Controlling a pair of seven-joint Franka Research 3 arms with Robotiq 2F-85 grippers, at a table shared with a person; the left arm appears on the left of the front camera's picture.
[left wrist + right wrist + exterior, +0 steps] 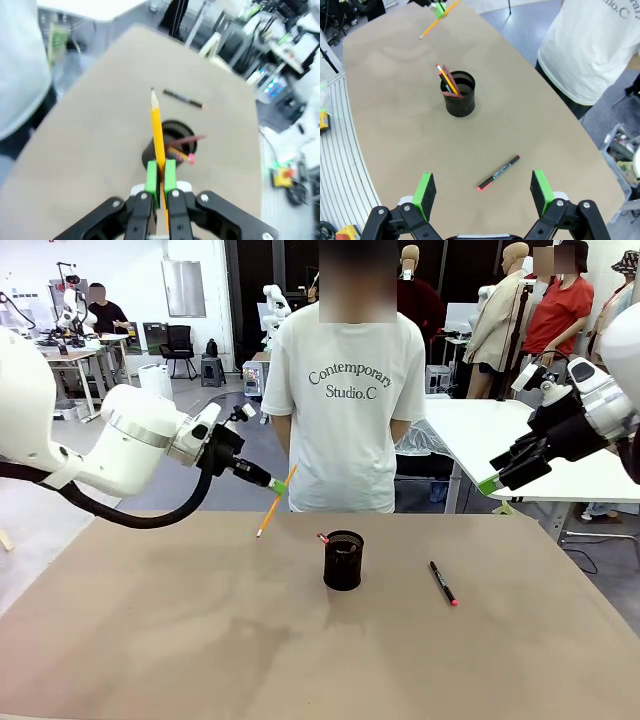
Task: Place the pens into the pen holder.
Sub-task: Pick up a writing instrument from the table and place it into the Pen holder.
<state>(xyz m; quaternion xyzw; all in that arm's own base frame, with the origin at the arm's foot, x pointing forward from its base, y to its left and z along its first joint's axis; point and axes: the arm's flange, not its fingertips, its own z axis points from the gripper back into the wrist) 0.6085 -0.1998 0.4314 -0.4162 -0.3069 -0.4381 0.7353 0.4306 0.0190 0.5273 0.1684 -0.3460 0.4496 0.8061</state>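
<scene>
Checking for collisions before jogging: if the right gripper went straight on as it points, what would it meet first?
Probably the black marker lying on the table, framed between the fingers of the open right gripper in its wrist view; depth is unclear, so maybe bare tabletop beside it.

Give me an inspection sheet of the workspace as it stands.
Surface: brown table, matte, faintly blotchy.
Job's things: pen holder mid-table, reddish-brown pen and a second pencil standing in it; black marker lying to its right; yellow pencil in the air, left of it.
Clutter: nothing seen.
Grippers: left gripper fingers shut on yellow pencil; right gripper open, raised.
Cables: black hose looped under left arm.
Surroundings: person at far edge; white table behind.
</scene>
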